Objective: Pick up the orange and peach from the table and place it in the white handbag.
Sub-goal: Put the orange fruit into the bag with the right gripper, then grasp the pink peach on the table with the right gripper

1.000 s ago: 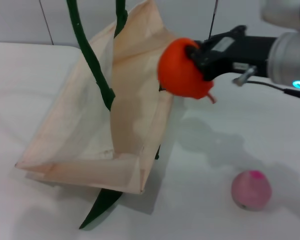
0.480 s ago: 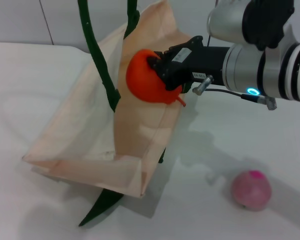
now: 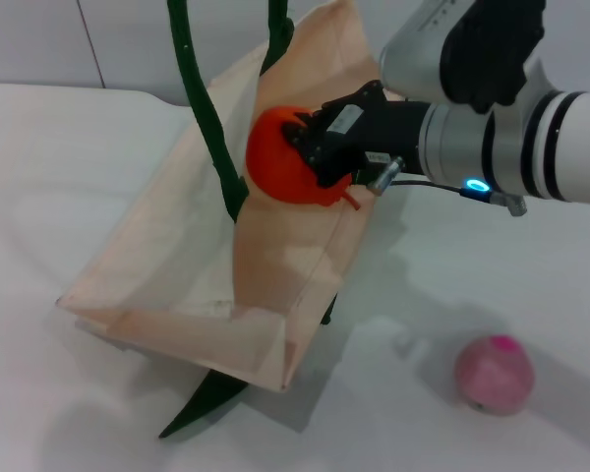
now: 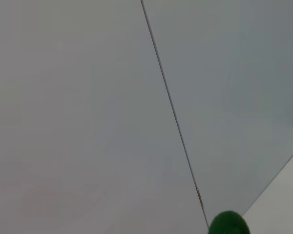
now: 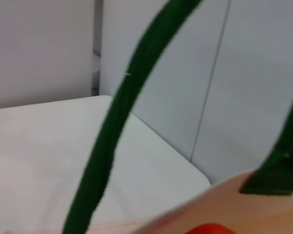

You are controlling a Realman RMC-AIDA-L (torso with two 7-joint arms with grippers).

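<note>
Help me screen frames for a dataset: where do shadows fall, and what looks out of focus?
Head view: soft shadows on the table under the white handbag, the right gripper and the peach. Right wrist view: the near green handle is blurred. Left wrist view: only wall, a corner of the table and a soft green blob.

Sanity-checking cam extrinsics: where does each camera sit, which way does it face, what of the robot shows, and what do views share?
Head view: on the head, facing forward and down at the table; the right gripper holds the orange over the open white handbag; the peach lies on the table.
Left wrist view: faces a bare wall; only a green handle tip and a corner of the table show, no robot parts.
Right wrist view: looks across the handbag's rim toward the wall; no fingers visible.
Shared: head and right wrist views both show the orange, handbag and handles.
</note>
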